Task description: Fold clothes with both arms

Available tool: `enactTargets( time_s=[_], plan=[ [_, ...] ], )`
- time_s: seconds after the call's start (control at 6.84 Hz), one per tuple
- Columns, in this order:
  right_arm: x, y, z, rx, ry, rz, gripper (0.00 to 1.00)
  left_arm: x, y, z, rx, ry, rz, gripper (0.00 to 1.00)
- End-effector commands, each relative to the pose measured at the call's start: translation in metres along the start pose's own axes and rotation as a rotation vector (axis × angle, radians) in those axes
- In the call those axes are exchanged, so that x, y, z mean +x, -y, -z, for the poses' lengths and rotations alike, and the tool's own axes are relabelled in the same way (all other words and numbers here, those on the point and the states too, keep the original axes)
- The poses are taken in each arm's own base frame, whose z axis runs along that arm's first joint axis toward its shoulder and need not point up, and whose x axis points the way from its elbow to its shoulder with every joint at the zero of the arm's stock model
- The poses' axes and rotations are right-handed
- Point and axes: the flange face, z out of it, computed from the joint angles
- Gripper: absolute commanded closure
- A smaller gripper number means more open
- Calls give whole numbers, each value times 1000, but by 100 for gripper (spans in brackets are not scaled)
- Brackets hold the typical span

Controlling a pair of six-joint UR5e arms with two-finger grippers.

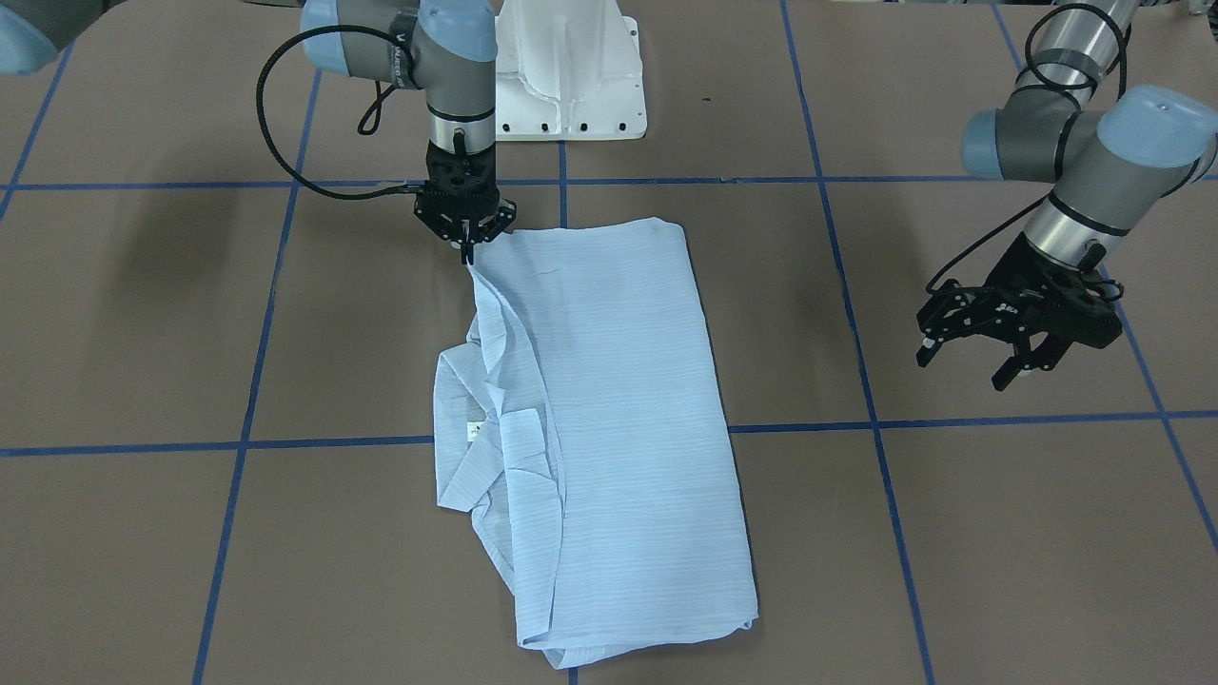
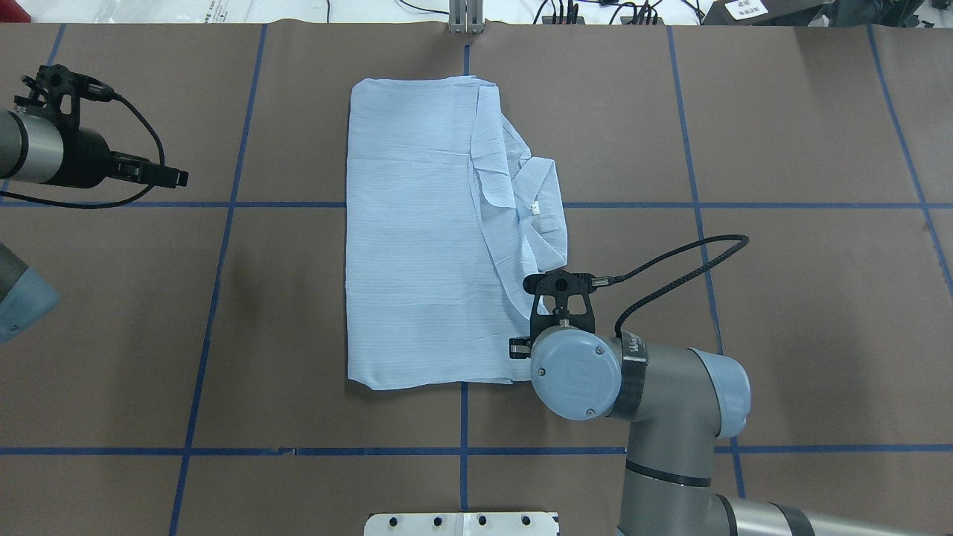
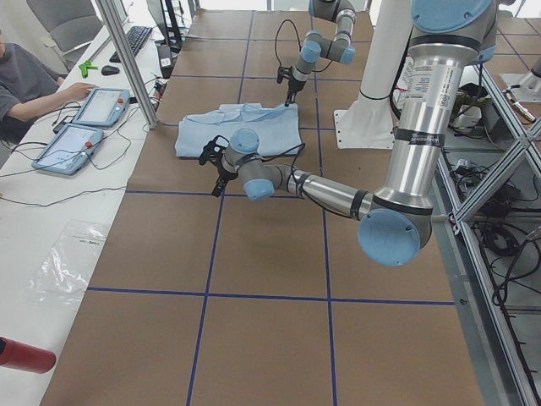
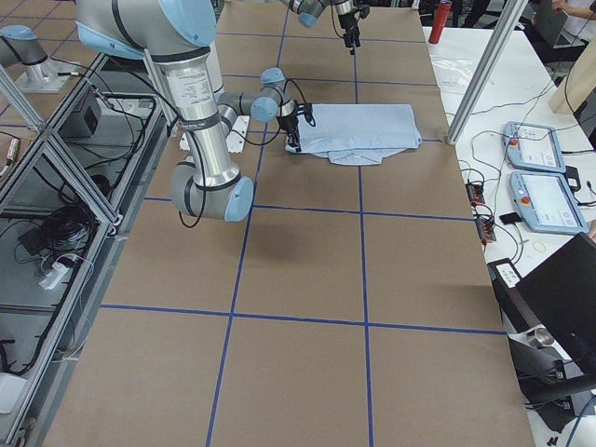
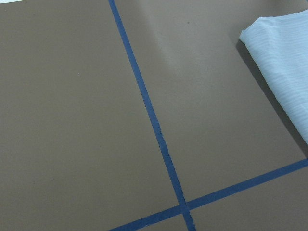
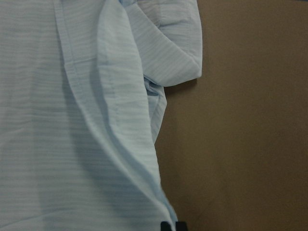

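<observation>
Shirt [image 1: 618, 400]: lay folded on bench [image 1: 190, 314].
Right gripper [image 1: 467, 249]: jaws were pinched on shirt's corner.
Left gripper [image 1: 961, 371]: jaws stood spread, empty, well apart.

There are 1 shirt [image 1: 609, 409], 2 robot arms, the left arm [image 1: 1066, 214] and the right arm [image 1: 457, 57], 2 grippers, the left gripper [image 1: 961, 371] and the right gripper [image 1: 467, 255], each with 2 fingers [image 1: 1007, 371], 1 tabletop [image 1: 999, 552], 1 white pedestal [image 1: 571, 86], 2 control tablets [image 3: 103, 106] [image 3: 68, 144] and 1 red bottle [image 3: 21, 355].

Overhead and front-facing views face each other, steeply down, sharing the shirt [image 1: 609, 409].
</observation>
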Motion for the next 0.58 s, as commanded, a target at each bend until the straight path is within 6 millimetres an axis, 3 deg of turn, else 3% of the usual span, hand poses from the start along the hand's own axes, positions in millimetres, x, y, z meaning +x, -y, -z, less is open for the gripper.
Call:
enactTargets(
  time_s=[0.0, 0.15, 0.29, 0.44],
  plan=[
    [14, -7, -10, 32, 20, -23, 7, 0, -1, 0, -1, 0, 1, 0],
    [12, 3, -5, 49, 28, -33, 0, -1, -1, 0, -2, 1, 1, 0],
    [7, 15, 0, 61, 38, -40, 0, -1, -1, 0, -2, 1, 0, 0],
    [-12, 29, 12, 77, 66, -46, 0, 0, 0, 0, 0, -1, 0, 0]
  ],
)
